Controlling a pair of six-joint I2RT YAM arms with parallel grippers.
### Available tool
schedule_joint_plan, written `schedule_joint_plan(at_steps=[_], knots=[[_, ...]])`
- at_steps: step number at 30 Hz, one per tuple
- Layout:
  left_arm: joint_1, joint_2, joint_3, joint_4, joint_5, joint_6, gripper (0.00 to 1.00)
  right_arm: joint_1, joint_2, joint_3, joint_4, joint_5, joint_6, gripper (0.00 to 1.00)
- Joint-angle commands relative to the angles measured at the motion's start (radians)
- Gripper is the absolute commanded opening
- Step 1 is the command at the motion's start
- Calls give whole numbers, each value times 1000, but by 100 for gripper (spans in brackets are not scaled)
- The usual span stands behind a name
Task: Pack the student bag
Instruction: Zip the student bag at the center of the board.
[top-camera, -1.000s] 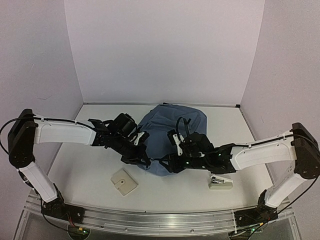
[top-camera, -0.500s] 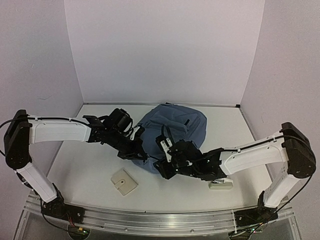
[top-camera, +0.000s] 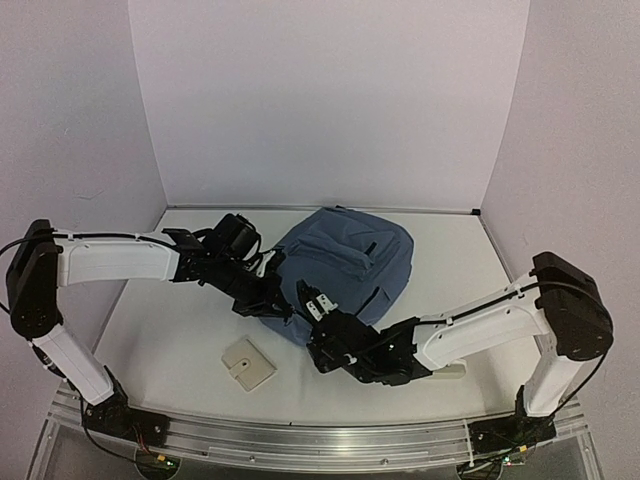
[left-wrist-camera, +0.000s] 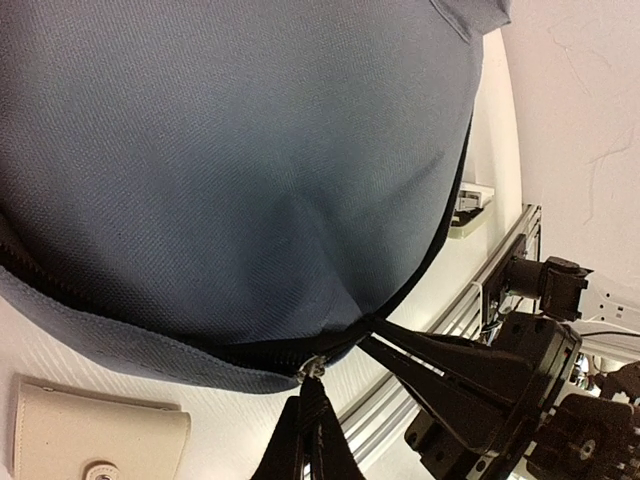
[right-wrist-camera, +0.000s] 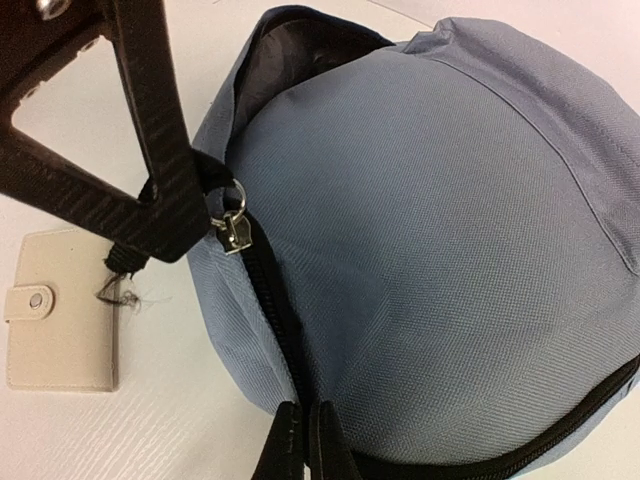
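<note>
The student bag (top-camera: 350, 262), slate-blue with black zips, lies mid-table, its rounded end toward me. My left gripper (top-camera: 284, 311) is shut on the black zip pull (left-wrist-camera: 312, 400) of the silver slider (right-wrist-camera: 233, 228) at the bag's near-left edge. The right gripper (top-camera: 302, 324) is shut on the bag's zip seam (right-wrist-camera: 290, 370), a short way along from the slider. In the right wrist view the left gripper (right-wrist-camera: 160, 200) crosses the upper left. Behind it the zip gapes on a dark interior (right-wrist-camera: 300, 45).
A beige snap wallet (top-camera: 246, 363) lies on the table near the front, left of the bag's end (right-wrist-camera: 60, 310). A small white object (left-wrist-camera: 470, 205) sits right of the bag, mostly hidden by the right arm. The metal rail (top-camera: 320, 440) runs along the front edge.
The right gripper has moved left along the bag's near edge and closed on the zip seam. The left gripper, holding the pull, has drawn slightly back and left.
</note>
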Motion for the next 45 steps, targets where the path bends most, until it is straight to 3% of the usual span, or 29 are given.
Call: schedule_joint_plan(at_steps=[1, 8, 19, 23, 30, 33, 37, 41, 43, 45], knots=[[75, -70, 3, 84, -17, -41, 0, 34, 22, 2, -42, -53, -8, 0], [116, -61, 32, 131, 10, -76, 0, 59, 56, -27, -42, -188, 8, 0], [156, -9, 58, 155, 17, -129, 0, 127, 112, -4, -45, -194, 38, 0], [156, -17, 53, 148, 35, -108, 0, 128, 50, -24, -48, -110, 89, 0], [190, -98, -8, -2, -149, -43, 0, 128, -123, -144, -60, -82, 148, 0], [219, -107, -28, 20, -114, -30, 0, 128, -115, -136, -76, -101, 156, 0], [219, -110, -33, 71, 42, 25, 0, 128, -119, -81, -82, -103, 177, 0], [218, -118, -35, 3, 129, 96, 0, 128, -150, -13, -97, -67, 201, 8], [218, -148, -50, -55, 53, 117, 0, 128, -177, 7, -108, -48, 206, 21], [221, -186, -62, -110, -41, 134, 0, 123, -210, 21, -122, -19, 214, 45]])
